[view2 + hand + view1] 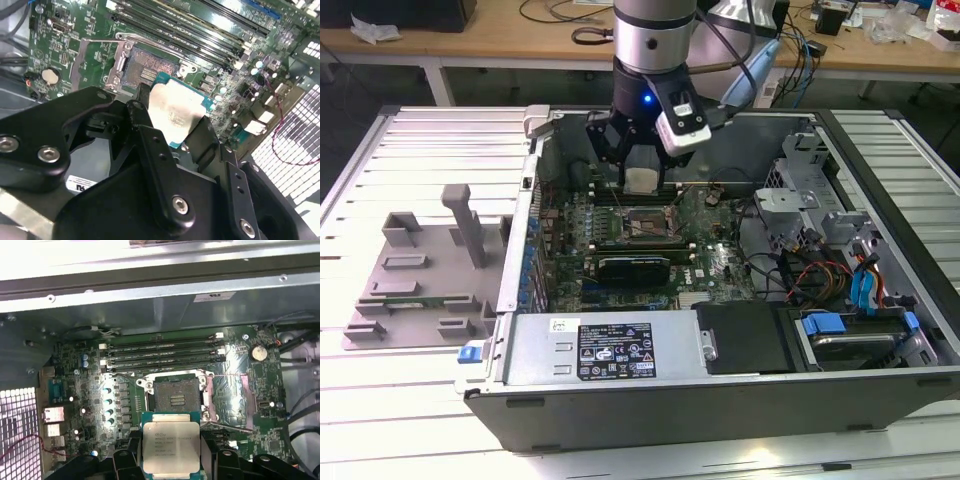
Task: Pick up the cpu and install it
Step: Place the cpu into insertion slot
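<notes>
The cpu [642, 181] is a small square chip with a silvery top and a green edge. My gripper [641, 165] is shut on it, holding it flat inside the open computer case. In both wrist views the black fingers [150, 145] clamp the cpu [176, 114] [171, 447] from two opposite sides. The chip hangs just above and beside the open black socket [176, 395] [147, 72] on the green motherboard. The socket's metal bracket [95, 57] is swung open, and the socket [642, 222] lies a little in front of the gripper in the exterior view.
A grey plastic tray [410, 280] lies outside the case on the exterior view's left. A black expansion card [635, 266] sits in front of the socket, memory slots [160, 352] behind it. The power supply [600, 345], cables and drive bay [850, 330] crowd the case.
</notes>
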Motion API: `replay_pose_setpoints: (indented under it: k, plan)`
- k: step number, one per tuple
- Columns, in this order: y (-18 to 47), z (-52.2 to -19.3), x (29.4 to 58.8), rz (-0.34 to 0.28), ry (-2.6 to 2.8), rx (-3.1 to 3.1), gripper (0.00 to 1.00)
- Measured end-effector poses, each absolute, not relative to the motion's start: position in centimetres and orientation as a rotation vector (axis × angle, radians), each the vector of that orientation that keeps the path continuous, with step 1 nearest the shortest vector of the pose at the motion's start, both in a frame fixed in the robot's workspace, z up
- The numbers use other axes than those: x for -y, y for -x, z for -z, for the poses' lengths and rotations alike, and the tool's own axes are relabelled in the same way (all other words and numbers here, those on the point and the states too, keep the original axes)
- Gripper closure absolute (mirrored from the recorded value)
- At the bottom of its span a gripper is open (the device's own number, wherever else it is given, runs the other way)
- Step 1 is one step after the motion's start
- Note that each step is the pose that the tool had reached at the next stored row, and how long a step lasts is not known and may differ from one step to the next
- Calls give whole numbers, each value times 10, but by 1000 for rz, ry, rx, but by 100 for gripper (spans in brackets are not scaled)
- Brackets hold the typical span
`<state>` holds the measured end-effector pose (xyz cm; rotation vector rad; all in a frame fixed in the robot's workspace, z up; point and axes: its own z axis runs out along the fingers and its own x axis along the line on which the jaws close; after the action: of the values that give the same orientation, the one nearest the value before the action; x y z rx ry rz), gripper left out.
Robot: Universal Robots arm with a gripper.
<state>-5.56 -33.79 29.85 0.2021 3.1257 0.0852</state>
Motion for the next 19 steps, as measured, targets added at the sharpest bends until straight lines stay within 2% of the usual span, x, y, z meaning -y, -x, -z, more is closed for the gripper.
replay_pose_setpoints:
  k: [19]
  plan:
    - [56,-297,338,-79,-941,-2974,45]
